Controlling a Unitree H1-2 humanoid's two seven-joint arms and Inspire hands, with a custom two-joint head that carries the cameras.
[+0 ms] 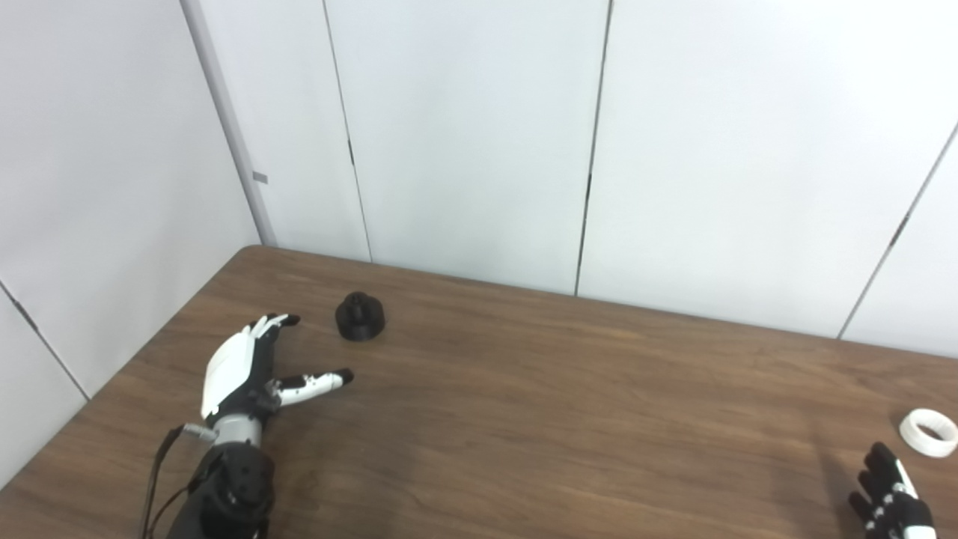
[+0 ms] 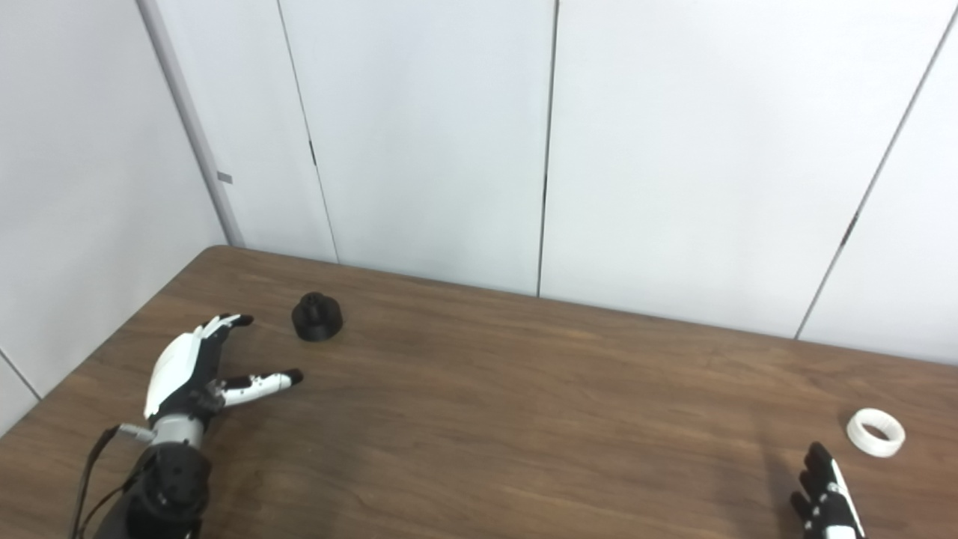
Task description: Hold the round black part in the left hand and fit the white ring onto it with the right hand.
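Left eye view and right eye view show one scene from slightly different spots: a brown wood-grain table fills the lower half of the frame, with white wall panels behind it; the round black part stands on the table at left of centre, a small knob on its top, touched by nothing; the left hand sits at lower left of the frame, just below and to the left of the part, fingers spread and thumb pointing toward the right, holding nothing; a thin cable loops beside its wrist; the white ring lies flat on the table at the far lower right, well apart from the black part; the right hand shows only partly at the bottom right edge, just below and left of the ring without touching it, its fingers apart and empty
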